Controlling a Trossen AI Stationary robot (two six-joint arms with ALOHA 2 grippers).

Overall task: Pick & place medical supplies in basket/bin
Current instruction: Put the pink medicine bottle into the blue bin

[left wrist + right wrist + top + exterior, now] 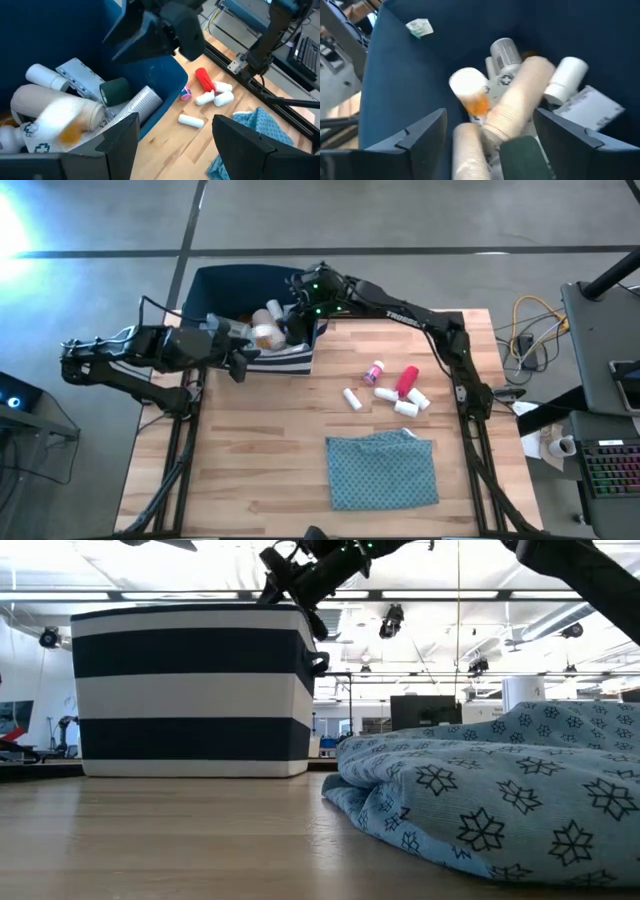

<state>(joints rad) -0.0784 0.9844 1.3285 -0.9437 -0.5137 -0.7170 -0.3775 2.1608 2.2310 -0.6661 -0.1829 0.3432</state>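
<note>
Several medical supplies (520, 95) already lie in the navy bin (215, 290); about six more (395, 388) wait on the wooden surface (260, 440). Both grippers, right (297, 323) and left (243, 350), hover at the bin, jaws apart, holding nothing.

overhead, table-level, two wrist views into bin (250, 285)

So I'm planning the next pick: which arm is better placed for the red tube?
Probably the right. Its gripper is open over the bin, and the red tube lies on its side; the left gripper is farther off.
</note>
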